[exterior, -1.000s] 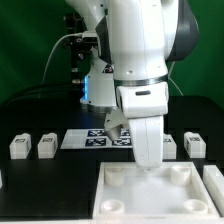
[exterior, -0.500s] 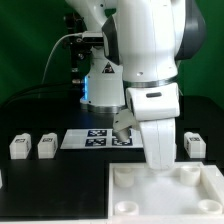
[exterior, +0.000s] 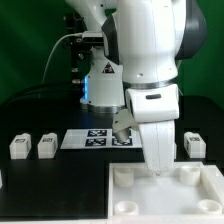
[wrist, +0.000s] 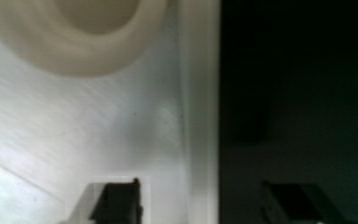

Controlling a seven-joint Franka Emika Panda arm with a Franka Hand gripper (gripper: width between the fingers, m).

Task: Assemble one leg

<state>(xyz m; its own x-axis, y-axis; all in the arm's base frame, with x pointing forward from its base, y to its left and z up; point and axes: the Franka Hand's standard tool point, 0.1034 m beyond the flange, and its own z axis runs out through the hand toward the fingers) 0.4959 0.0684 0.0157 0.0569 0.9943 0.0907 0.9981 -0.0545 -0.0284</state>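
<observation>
My gripper (exterior: 158,168) is low over the back edge of the large white plate (exterior: 170,195). In the wrist view the gripper (wrist: 206,203) is open with the plate's raised edge between its fingers. One finger (wrist: 114,200) is over the plate (wrist: 87,120), near a round socket (wrist: 96,35). The other finger is over the black table. Two legs (exterior: 18,147) (exterior: 47,146) stand at the exterior view's left and one leg (exterior: 195,143) at its right. All are small white blocks with tags, apart from the gripper. A sliver of a fourth leg shows behind my gripper.
The marker board (exterior: 92,138) lies on the black table (exterior: 40,185) behind the plate, partly hidden by my arm. The robot base and cables stand at the back.
From one second ago to half a second ago my arm and the plate shifted toward the exterior view's right, hiding most of a leg behind the arm. Since then my gripper has opened a little.
</observation>
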